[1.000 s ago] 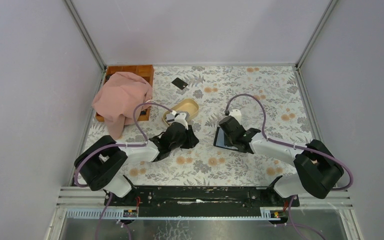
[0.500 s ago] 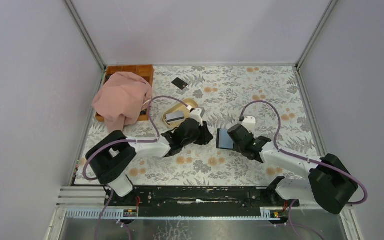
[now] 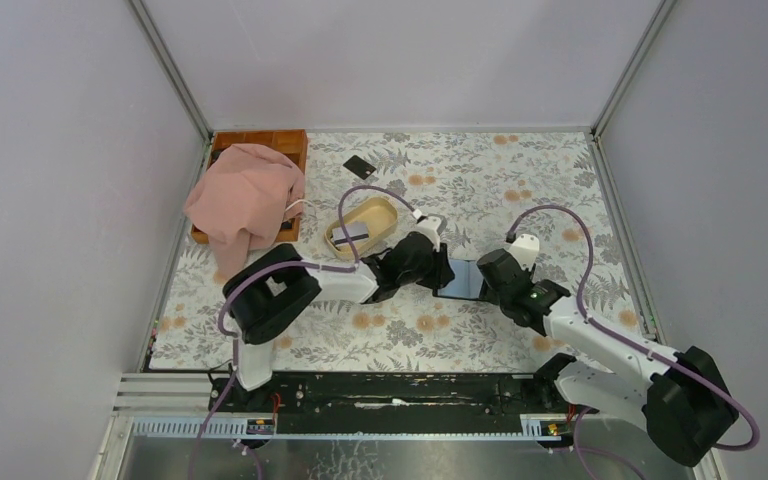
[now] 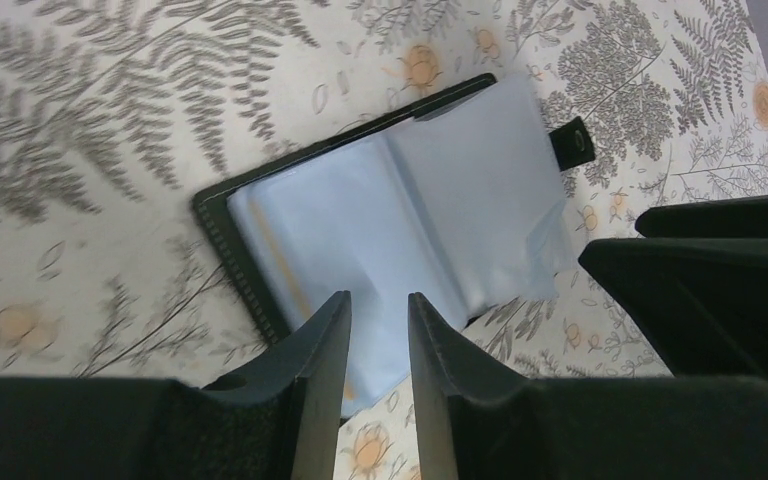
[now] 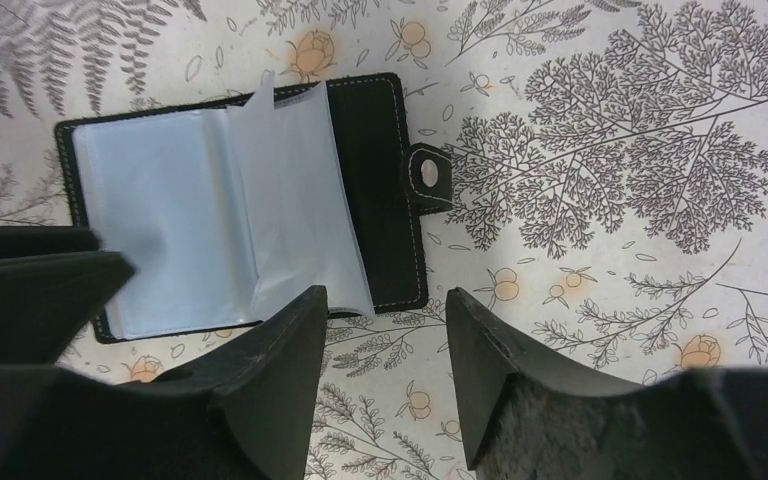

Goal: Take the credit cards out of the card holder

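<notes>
The left arm started at the near left and lay low over the flowery table, stretched far to the right. The right arm started at the near right corner and reached far and left. The two arms met in the middle of the table, tip to tip.

The left gripper pointed down at the card holder. Its two fingers stood just a little apart. Nothing was between them, so it held nothing. Its tips were over the near part of the holder, but I cannot tell if they touched it.

The right gripper had its fingers spread wide, and it held nothing too. It hung over the right edge of the holder.

The card holder lay flat and open on the table, right between the two grippers. Its blue-grey pages faced up, and one page stood up a bit. Its little snap tab stuck out to one side.

A bit farther and to the left sat a beige oval dish. A light grey card in the dish lay inside it. Farther still, a black far card lay alone on the table. In the far left corner, a pink cloth was draped over a wooden tray.
</notes>
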Controlling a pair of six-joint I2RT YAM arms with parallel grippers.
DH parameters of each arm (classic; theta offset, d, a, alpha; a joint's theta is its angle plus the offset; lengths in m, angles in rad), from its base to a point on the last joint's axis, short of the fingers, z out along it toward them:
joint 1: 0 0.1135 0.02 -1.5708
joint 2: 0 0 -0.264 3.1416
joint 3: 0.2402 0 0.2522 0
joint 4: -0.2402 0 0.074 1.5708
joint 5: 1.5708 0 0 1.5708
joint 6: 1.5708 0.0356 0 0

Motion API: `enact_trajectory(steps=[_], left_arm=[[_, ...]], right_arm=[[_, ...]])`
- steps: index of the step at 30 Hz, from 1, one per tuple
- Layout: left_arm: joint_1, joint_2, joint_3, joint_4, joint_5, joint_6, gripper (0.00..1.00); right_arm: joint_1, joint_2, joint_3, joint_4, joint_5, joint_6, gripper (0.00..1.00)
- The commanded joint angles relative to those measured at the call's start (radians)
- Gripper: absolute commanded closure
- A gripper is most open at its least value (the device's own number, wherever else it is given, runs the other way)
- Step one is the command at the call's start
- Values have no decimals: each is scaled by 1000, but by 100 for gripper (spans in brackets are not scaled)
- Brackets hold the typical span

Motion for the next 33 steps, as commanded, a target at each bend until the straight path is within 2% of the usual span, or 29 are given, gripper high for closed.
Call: enact_trajectory(steps=[1,17,24,33], left_arm=[[-34,70,87,18,24,33,65],[-113,276,330,-29,97,7,65],[-126,276,294,36,148,-42,65],[-136,181,172,233,277,-137,64]], right_arm=[[-6,-72,3,-21,47,8,45],[-6,-219,17,-13,14,-24,45],[-6,-243,8,-35,14,-12,45],[-6,-239,-1,-25,9,-7,45]])
